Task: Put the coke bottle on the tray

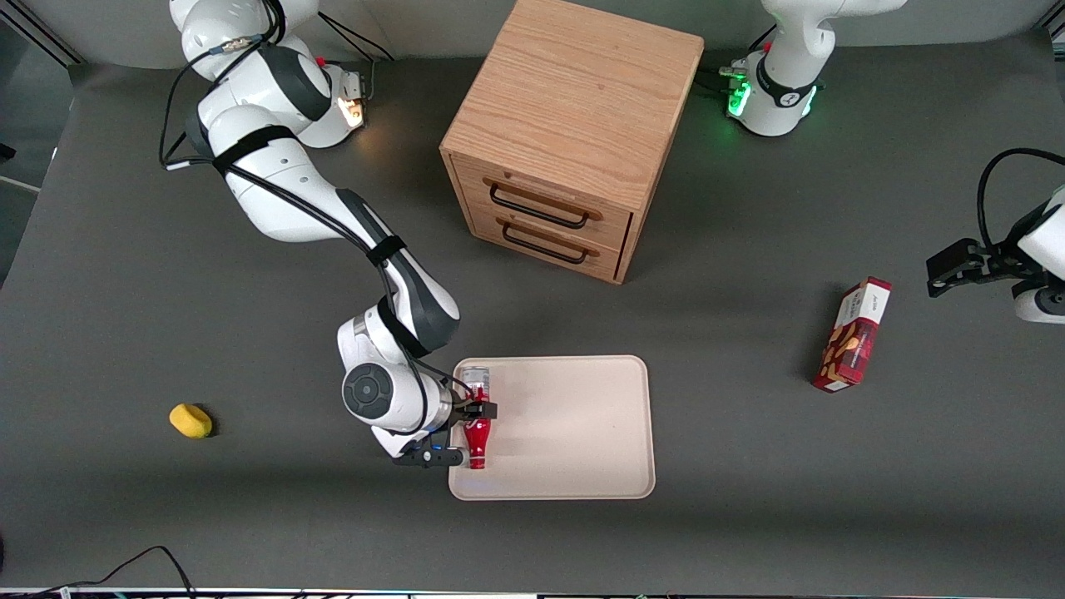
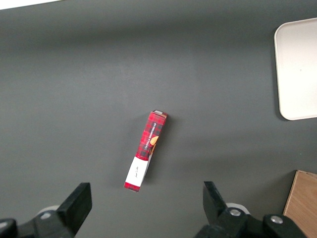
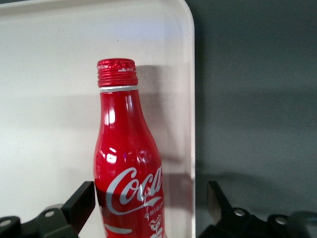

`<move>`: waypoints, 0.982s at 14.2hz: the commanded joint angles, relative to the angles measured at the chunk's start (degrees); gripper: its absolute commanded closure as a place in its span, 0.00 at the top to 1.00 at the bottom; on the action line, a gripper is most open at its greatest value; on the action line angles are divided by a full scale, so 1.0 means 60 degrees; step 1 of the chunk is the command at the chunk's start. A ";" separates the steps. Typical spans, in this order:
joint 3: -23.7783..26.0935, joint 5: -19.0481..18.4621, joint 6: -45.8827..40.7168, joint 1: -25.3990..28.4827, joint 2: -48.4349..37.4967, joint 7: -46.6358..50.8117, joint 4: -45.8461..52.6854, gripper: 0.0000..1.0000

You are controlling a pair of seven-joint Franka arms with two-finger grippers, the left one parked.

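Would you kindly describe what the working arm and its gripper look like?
The working right arm has glossy white rounded shells with dark grey joint bands; black cables run along it, held by black straps. A dark round cap marks its wrist. Its gripper is black with two slim fingers, over the pale beige tray.

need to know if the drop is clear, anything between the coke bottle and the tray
Nothing visible. The coke bottle lies over the tray by its working-arm edge, with the gripper around it, fingers apart.

The dark grey table (image 1: pixel 749 499) carries a wooden drawer cabinet (image 1: pixel 574 133), beige tray (image 1: pixel 574 433), red snack box (image 1: pixel 853 335), and yellow lemon (image 1: pixel 190 420); the gripper (image 1: pixel 478 410) is above the tray's edge.
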 commanded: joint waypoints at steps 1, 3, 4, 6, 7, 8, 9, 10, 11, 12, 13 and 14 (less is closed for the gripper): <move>-0.0103 0.0092 0.0043 0.0133 0.0055 0.0187 0.0149 1.00; -0.0102 0.0107 0.0043 0.0133 -0.0047 0.0201 0.0135 1.00; -0.0102 0.0092 0.0043 0.0133 -0.0149 0.0201 0.0135 1.00; -0.0102 0.0078 -0.0029 0.0133 -0.0456 0.0158 0.0106 1.00; -0.0102 0.0078 -0.0088 0.0090 -0.0849 0.0157 -0.0199 1.00; -0.0102 0.0092 -0.0089 -0.0012 -0.1506 0.0172 -0.0797 1.00; -0.0102 0.0107 -0.0089 -0.0144 -0.2267 0.0085 -0.1455 1.00; -0.0088 0.0121 -0.0089 -0.0464 -0.2970 0.0041 -0.2071 1.00; -0.0088 0.0122 -0.0089 -0.0699 -0.3615 0.0026 -0.2657 1.00; -0.0088 0.0122 -0.0089 -0.0948 -0.4289 -0.0018 -0.3287 1.00; -0.0088 0.0078 -0.0089 -0.1197 -0.5006 -0.0134 -0.4003 1.00; -0.0088 0.0078 -0.0089 -0.1461 -0.5710 -0.0556 -0.4591 1.00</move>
